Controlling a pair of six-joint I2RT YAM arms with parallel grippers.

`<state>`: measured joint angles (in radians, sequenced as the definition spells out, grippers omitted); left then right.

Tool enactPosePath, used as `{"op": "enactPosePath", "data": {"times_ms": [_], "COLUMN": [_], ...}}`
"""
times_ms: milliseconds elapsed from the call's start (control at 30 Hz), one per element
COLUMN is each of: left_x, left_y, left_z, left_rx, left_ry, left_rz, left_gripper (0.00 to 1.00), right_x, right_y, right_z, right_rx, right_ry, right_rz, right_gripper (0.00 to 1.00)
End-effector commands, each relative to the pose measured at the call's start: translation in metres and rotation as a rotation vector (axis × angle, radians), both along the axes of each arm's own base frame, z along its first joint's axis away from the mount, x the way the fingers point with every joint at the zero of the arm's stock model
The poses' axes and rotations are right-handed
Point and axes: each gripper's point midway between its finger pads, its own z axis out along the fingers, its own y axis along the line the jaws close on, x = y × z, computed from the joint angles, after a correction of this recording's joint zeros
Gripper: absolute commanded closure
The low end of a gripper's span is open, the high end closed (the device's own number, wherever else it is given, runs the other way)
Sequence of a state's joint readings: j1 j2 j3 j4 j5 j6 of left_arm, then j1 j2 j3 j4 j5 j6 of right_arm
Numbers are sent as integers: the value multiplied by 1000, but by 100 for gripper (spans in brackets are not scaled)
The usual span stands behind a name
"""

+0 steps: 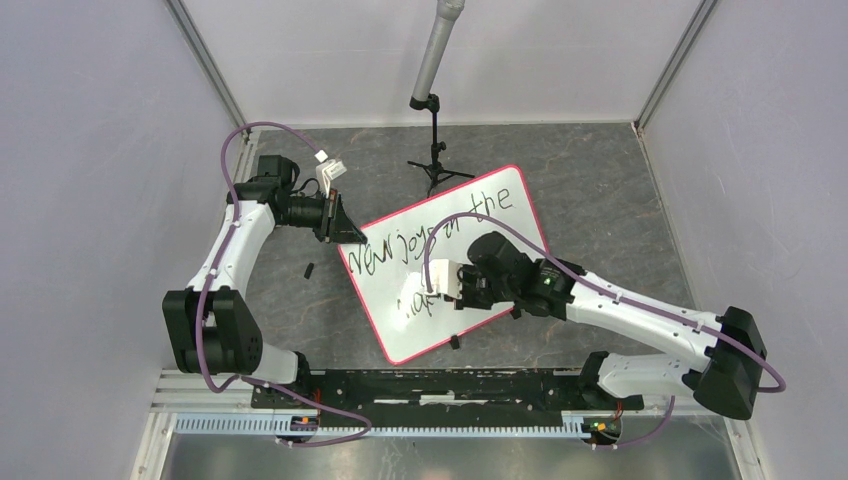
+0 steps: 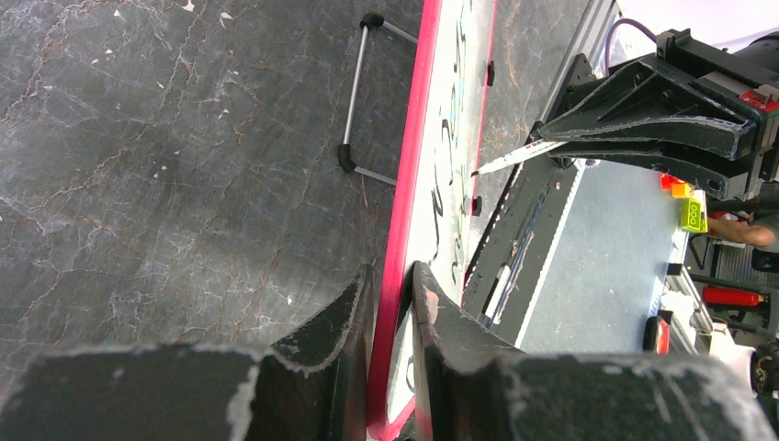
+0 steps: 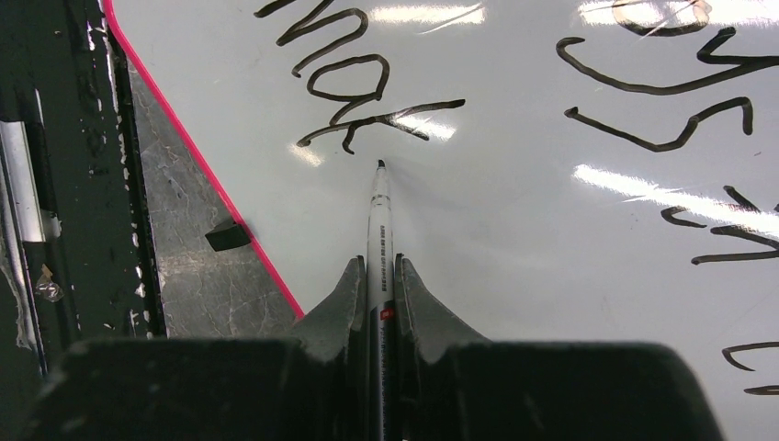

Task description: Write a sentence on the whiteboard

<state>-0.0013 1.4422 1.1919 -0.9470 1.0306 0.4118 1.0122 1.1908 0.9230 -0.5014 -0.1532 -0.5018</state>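
The whiteboard (image 1: 524, 226) lies tilted on the dark floor, white with a pink-red rim. The sentence (image 1: 430, 235) is in black marker: one slanted line, and the start of a second (image 1: 415, 304) below it. My left gripper (image 1: 345, 232) is shut on the board's far left corner, and the left wrist view shows the rim (image 2: 404, 211) between its jaws. My right gripper (image 3: 379, 266) is shut on a white marker (image 3: 379, 220) over the board's lower part. The marker's tip sits just below the last strokes (image 3: 367, 115). I cannot tell whether the tip touches the board.
A small black tripod (image 1: 436, 160) with a grey pole (image 1: 438, 50) stands behind the board. Small black pieces lie on the floor at the left (image 1: 310, 269) and by the board's near edge (image 1: 454, 342). A black rail (image 1: 440, 385) runs along the front. Walls close both sides.
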Motion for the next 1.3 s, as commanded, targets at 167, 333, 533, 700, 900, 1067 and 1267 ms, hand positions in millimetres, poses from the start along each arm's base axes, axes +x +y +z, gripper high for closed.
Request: {"op": "enactPosePath", "data": {"times_ms": [167,333,533,700,900,1067,1267], "left_x": [7,7,8,8,8,8,8], "left_y": [7,7,7,6,7,7,6], "left_z": [-23,-23,-23,-23,-23,-25,-24], "left_rx": [112,110,110,109,113,111,109], "left_ry": [4,8,7,10,5,11,7], "left_rz": [18,19,19,19,19,18,16], "left_gripper": [98,98,98,98,98,97,98], "right_x": [15,26,36,30,11,2,6], "right_y": [14,4,-10,-8,-8,-10,-13], "right_z": [21,18,20,13,-11,-16,-9], "right_rx": [64,42,24,18,-27,-50,-67], "right_ry": [-50,-66,-79,-49,28,38,9], "right_rz": [-25,-74,-118,-92,-14,10,7], "right_gripper": [100,100,100,100,100,100,100]}}
